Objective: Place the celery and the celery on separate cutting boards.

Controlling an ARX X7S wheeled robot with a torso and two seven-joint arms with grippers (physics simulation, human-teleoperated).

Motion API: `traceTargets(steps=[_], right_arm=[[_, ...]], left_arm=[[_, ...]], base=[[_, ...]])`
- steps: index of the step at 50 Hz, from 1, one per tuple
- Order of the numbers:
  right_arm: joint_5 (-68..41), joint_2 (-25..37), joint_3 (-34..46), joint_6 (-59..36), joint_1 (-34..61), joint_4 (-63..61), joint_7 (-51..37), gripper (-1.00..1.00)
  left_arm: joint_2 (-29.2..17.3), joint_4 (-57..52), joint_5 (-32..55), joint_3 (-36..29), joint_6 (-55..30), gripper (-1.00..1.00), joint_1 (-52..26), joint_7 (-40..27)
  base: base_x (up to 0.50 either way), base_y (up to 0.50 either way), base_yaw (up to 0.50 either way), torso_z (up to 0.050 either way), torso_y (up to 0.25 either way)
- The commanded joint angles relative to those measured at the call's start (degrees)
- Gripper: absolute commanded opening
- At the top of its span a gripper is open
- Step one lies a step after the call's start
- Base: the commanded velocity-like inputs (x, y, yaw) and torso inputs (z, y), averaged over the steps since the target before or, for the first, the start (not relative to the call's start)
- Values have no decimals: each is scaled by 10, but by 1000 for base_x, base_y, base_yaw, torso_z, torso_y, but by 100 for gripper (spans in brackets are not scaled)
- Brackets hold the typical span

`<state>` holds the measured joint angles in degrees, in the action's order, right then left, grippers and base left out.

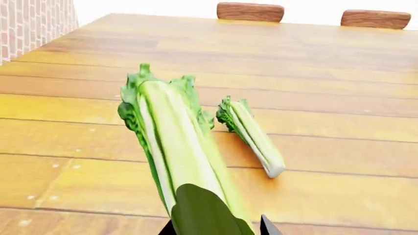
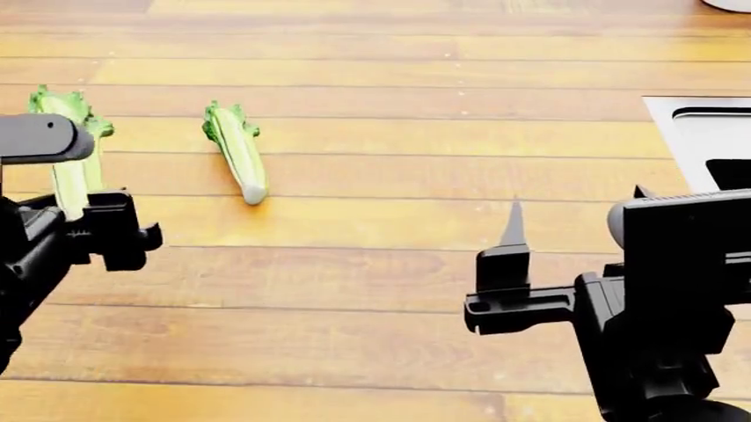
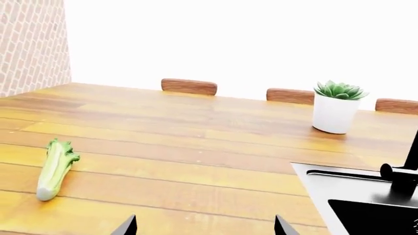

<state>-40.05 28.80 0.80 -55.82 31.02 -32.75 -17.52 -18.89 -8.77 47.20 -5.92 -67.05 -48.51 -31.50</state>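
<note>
My left tool (image 2: pixel 83 215) pinches one celery bunch (image 1: pixel 176 147) above the counter (image 2: pixel 388 264); beside it lies the second celery (image 2: pixel 238 149). My right tool (image 3: pixel 203 226) hangs spread.

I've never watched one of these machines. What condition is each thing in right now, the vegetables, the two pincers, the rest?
Held celery: gripped at its base by the left pincer, raised off the table.
Second celery: lying flat on the table, untouched.
Right pincer: open, empty.
Succulent: upright in its white pot.
Sink: contents hidden.
Cutting boards: none in view.
</note>
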Motion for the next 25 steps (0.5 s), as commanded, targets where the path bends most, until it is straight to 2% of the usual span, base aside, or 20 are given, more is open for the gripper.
traceTargets(steps=[1,8,12,15,23,25], right_arm=[[-5,-3,1,0,10,8,1,100],[-5,-3,6,-6,16,2,-5,100],[-6,-3,5,-4,17,4,-5,100],[-5,-3,6,-2,15,4,-5,100],[-2,-2,8,3,13,5,-5,100],[-1,-2,9,6,12,6,-4,100]], left_arm=[[-81,-106,136,103,-113,-100,-17,14],[-115,-119,227,123,-160,-100,-33,70],[-127,-109,225,134,-135,-100,-31,96],[-142,-102,200,116,-120,-100,-29,113],[-149,-87,183,105,-114,-100,-24,105],[-150,-85,189,112,-119,-100,-28,98]], base=[[0,0,0,0,0],[0,0,0,0,0],[0,0,0,0,0],[0,0,0,0,0],[0,57,0,0,0],[87,449,0,0,0]])
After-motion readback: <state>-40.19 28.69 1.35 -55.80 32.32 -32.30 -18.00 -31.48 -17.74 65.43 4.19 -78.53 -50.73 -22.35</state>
